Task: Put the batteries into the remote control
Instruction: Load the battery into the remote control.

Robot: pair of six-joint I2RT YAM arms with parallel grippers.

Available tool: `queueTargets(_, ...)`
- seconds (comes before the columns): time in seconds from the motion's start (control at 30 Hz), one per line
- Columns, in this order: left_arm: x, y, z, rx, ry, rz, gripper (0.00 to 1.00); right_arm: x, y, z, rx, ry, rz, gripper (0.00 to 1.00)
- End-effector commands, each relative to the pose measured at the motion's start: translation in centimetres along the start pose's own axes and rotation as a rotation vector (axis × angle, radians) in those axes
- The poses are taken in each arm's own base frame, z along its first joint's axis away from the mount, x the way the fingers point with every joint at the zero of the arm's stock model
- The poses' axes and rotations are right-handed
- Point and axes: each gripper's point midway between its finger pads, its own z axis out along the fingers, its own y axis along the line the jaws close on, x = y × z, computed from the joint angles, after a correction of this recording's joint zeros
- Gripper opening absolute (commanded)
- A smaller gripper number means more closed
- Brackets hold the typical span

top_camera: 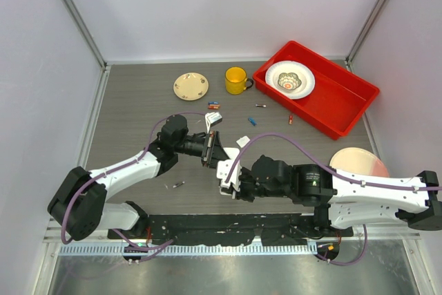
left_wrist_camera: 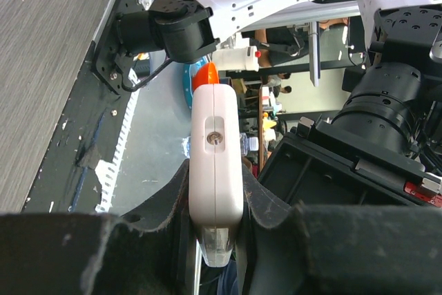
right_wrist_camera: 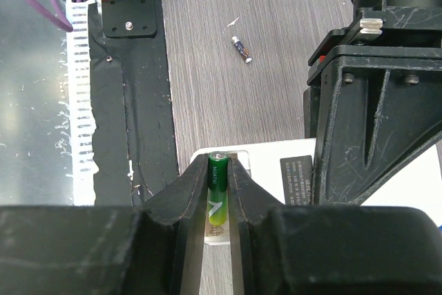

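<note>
Right gripper pinches green battery over remote

Mug between saucer and tray, bowl in tray, loose batteries before the mug.

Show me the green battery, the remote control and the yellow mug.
green battery (right_wrist_camera: 218, 186): right wrist view, middle of its body.
remote control (left_wrist_camera: 216, 167): left wrist view, middle of its white face.
yellow mug (top_camera: 235, 88): top view, outer wall.
</note>
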Motion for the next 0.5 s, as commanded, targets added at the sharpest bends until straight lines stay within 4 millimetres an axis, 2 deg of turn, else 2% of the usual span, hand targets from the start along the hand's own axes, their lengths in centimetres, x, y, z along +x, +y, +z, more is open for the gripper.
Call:
queueTargets(0.0, -0.2, -1.7, 0.0, 0.045, 0.015, 0.072, 0.0, -0.6, -0.8, 0.0, 0.036, -0.006, -0.002, 0.25)
queueTargets(0.13, -0.2, -1.6, 0.1, 0.044, 0.015, 0.07, 0.0, -1.0, -1.1, -0.2, 0.05, -0.015, 0.003, 0.29)
queueTargets(0.47, -0.2, -1.4, 0.1, 0.041, 0.015, 0.068, 0.0, -2.0, -1.3, -0.4, 0.062, -0.046, 0.015, 0.33)
